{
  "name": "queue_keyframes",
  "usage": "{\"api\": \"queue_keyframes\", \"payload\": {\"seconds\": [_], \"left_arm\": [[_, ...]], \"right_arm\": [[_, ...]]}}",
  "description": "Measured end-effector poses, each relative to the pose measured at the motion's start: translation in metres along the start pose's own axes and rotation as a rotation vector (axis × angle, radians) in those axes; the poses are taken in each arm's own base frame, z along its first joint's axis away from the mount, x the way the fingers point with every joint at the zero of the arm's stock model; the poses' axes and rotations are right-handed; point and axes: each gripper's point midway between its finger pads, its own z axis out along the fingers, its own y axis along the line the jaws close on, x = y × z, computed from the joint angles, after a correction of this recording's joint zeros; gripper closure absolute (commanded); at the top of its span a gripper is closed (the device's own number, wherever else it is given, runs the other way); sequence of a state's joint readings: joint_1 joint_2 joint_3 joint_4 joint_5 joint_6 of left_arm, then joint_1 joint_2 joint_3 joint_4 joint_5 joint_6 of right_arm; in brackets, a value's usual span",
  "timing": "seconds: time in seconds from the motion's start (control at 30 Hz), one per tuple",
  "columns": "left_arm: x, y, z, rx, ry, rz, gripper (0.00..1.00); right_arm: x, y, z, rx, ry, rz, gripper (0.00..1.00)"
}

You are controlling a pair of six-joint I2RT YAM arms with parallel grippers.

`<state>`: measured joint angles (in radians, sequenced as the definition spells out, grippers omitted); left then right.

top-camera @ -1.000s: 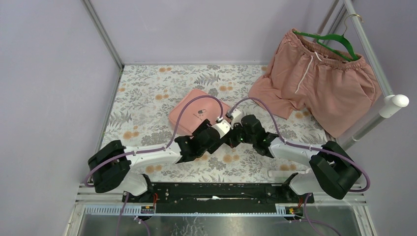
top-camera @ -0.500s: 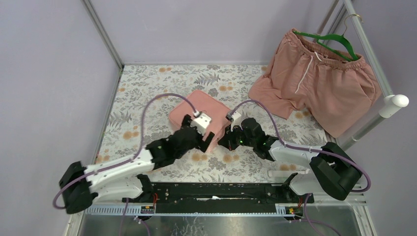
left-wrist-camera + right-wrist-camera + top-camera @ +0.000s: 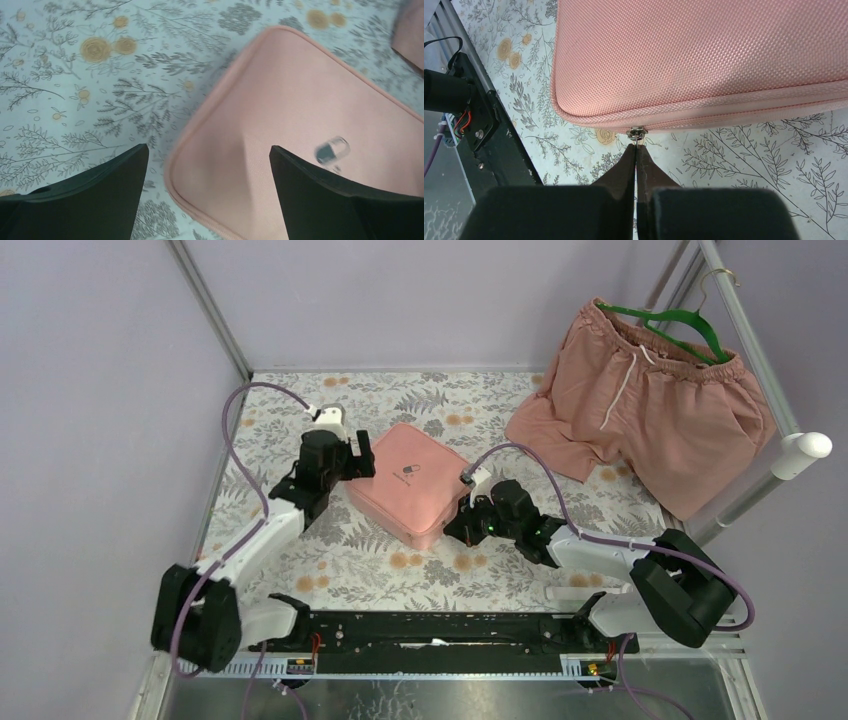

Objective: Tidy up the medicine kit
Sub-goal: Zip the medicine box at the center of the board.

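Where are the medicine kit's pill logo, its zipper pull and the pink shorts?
pill logo [image 3: 331, 150], left wrist view, centre of the capsule print.
zipper pull [image 3: 637, 132], right wrist view, metal slider head.
pink shorts [image 3: 660, 410], top view, front fabric.

You've got the medicine kit [image 3: 408, 483] flat mid-tabletop [image 3: 300, 440], turned cornerwise. Your left tool [image 3: 350, 462] is over its left corner. Your right tool [image 3: 458, 530] is at its near-right side, tips on the zip pull [image 3: 637, 132] there. Shorts [image 3: 640, 400] on a hanger [image 3: 670, 320] sit far right, well apart from the kit.
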<state>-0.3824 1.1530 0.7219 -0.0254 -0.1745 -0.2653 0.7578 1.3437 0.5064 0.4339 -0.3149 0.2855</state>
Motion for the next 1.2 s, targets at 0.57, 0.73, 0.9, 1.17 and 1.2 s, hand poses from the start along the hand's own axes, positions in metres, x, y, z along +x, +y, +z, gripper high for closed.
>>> {"api": "queue_keyframes", "payload": {"seconds": [0.57, 0.73, 0.9, 1.17, 1.2], "left_arm": [[-0.005, 0.010, 0.010, 0.065, 0.100, -0.273, 0.01], [-0.011, 0.001, -0.043, 0.094, 0.064, -0.440, 0.01], [0.033, -0.023, -0.078, 0.180, 0.122, -0.659, 0.01], [0.088, -0.072, -0.107, 0.298, 0.252, -0.865, 0.01], [0.094, -0.075, -0.106, 0.294, 0.273, -0.880, 0.01]], "right_arm": [[0.003, -0.001, 0.000, 0.007, 0.012, 0.004, 1.00], [0.001, -0.003, 0.000, 0.021, 0.016, 0.006, 1.00], [0.000, -0.004, -0.003, 0.036, 0.014, 0.007, 1.00], [0.000, -0.005, -0.004, 0.047, 0.012, 0.013, 1.00], [-0.001, -0.005, -0.004, 0.047, 0.012, 0.015, 1.00]]}}
